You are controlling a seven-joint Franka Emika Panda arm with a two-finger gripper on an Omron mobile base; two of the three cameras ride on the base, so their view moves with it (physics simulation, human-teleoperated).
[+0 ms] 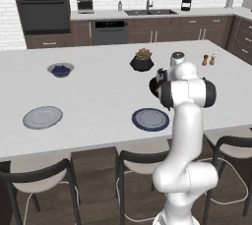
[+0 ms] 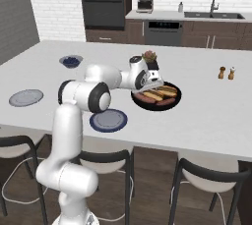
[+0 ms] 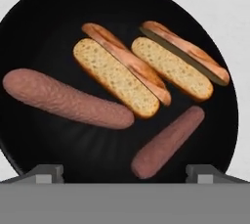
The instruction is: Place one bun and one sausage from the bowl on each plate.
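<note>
While the gripper [image 3: 125, 171] hovers spread and empty over the bowl [image 3: 44, 17], it should drop squarely astride the nearer sausage [image 3: 168, 142], clear of the buns.

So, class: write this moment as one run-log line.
gripper: open, above bowl | bowl: two buns, two sausages | grey plate, blue-rimmed plate: bare | step: nothing picked yet
</note>
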